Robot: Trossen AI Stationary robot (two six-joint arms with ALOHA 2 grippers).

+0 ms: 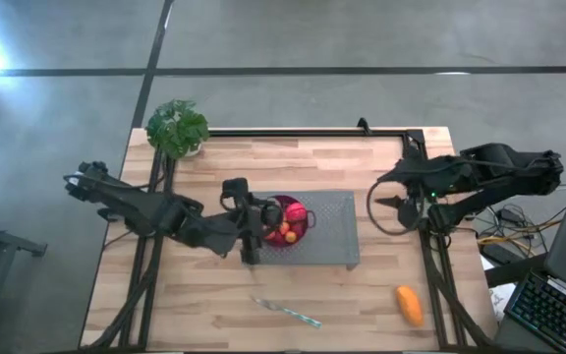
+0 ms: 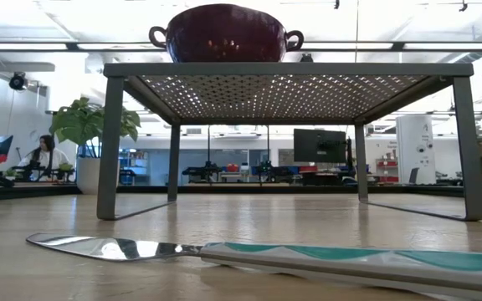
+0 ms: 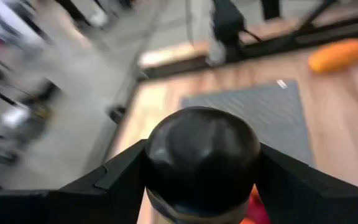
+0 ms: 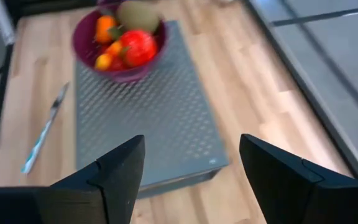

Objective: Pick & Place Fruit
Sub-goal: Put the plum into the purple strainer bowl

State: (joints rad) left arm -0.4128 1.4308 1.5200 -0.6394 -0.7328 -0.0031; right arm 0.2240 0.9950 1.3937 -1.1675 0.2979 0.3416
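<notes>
My left gripper (image 1: 254,228) is at the left rim of the maroon bowl (image 1: 308,218), which stands on the grey perforated rack (image 1: 334,241). It is shut on a dark plum (image 3: 201,155). The bowl (image 4: 126,71) holds an olive-green kiwi (image 4: 137,14), a pink-red ball (image 4: 137,46) and small orange pieces (image 4: 104,28). A larger oblong orange fruit (image 1: 410,305) lies on the table near the right front corner. My right gripper (image 1: 389,202) hangs open off the rack's right end, touching nothing. My left gripper has the dark plum pinched between its two fingers (image 3: 120,177), one on each side of its round body (image 3: 160,155). The fingers come from the table's left, slanting down. The plum fills the gap, and red and orange fruit (image 3: 253,208) show just beyond it.
A slim knife with a teal handle (image 1: 288,313) lies on the table in front of the rack. A leafy plant (image 1: 177,128) stands at the far left corner. Bare wood lies between the rack and the oblong orange fruit. A person (image 2: 44,155) sits far behind the table.
</notes>
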